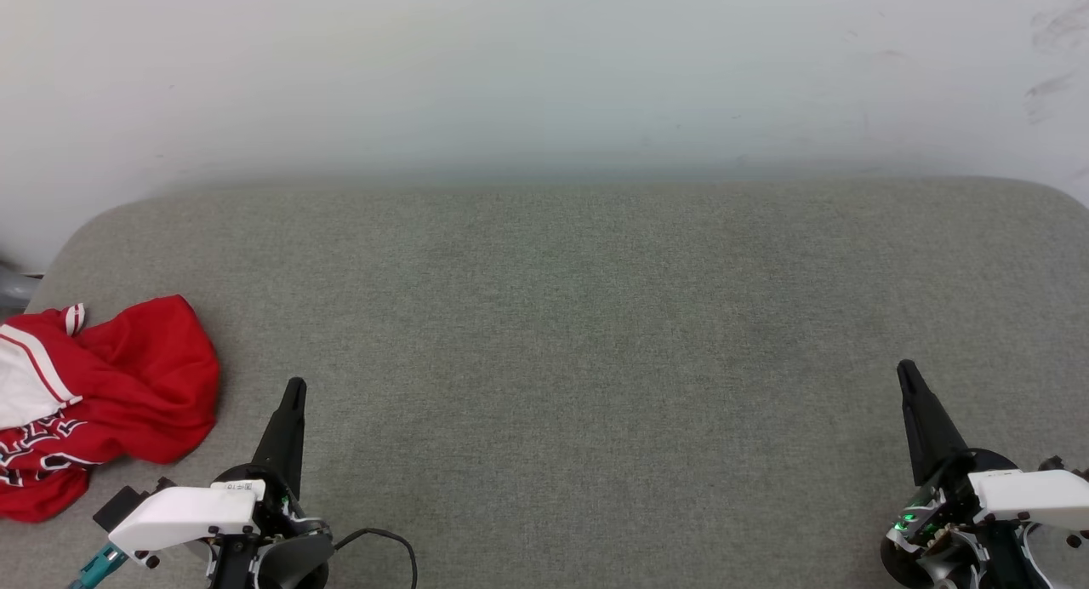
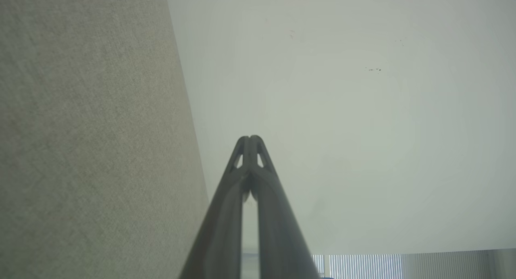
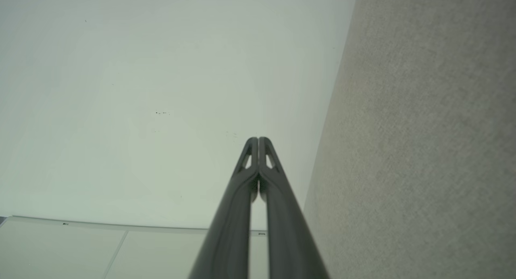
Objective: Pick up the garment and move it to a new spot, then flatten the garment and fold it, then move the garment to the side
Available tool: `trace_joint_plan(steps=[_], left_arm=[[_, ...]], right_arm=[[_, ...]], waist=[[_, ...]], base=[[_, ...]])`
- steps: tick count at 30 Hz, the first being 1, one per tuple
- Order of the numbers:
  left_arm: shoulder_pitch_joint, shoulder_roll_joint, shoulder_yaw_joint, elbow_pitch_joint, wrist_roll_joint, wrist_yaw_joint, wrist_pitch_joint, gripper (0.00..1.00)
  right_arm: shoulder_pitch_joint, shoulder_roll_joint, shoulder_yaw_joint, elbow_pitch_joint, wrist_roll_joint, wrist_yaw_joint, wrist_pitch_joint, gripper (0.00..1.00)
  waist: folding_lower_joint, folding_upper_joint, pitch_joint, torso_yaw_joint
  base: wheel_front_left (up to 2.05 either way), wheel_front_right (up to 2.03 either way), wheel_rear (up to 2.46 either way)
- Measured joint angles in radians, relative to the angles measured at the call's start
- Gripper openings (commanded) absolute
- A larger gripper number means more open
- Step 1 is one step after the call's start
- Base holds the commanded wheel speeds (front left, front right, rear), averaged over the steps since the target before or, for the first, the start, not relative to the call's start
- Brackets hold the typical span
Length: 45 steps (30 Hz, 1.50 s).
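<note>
The garment (image 1: 128,385), a red T-shirt with a white sleeve, striped trim and part of its black lettering showing, lies crumpled at the left edge of the grey fabric surface (image 1: 578,317). My left gripper (image 1: 294,388) hovers at the lower left, just right of the garment and not touching it. In the left wrist view its fingertips (image 2: 250,138) meet, shut on nothing. My right gripper (image 1: 905,369) hovers at the lower right, far from the garment. Its fingertips (image 3: 258,139) are also pressed together and hold nothing.
A pale wall (image 1: 544,70) rises behind the grey surface. The surface has rounded back corners. A black cable (image 1: 387,538) loops beside the left wrist. The wide middle stretch of grey fabric lies between the two grippers.
</note>
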Motion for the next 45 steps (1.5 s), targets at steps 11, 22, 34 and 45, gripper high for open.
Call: trace_joint_plan(steps=[11,22,34,45], left_arm=[[0.0,-0.002,0.002,0.0,0.005,0.0,0.002,0.0],[0.0,-0.002,0.004,0.0,0.006,0.0,0.004,0.0],[0.0,-0.004,0.006,0.0,0.006,0.0,0.005,0.0],[0.03,-0.012,-0.03,0.018,0.006,0.0,-0.018,1.0]], right_arm=[[0.0,0.001,-0.001,0.0,0.0,0.0,0.001,0.0],[0.0,0.002,-0.002,0.0,0.0,0.0,0.001,0.0],[-0.002,0.003,-0.003,0.0,-0.001,0.0,0.004,0.0],[0.035,0.008,0.007,0.007,0.0,-0.001,-0.015,1.0]], waist=[[0.0,0.0,0.0,0.0],[0.0,0.0,0.0,0.0],[0.0001,0.0,0.0,0.0],[0.0,0.0,0.0,-0.001]], base=[[0.0,0.0,0.0],[0.0,0.0,0.0],[0.0,0.0,0.0],[0.0,0.0,0.0]])
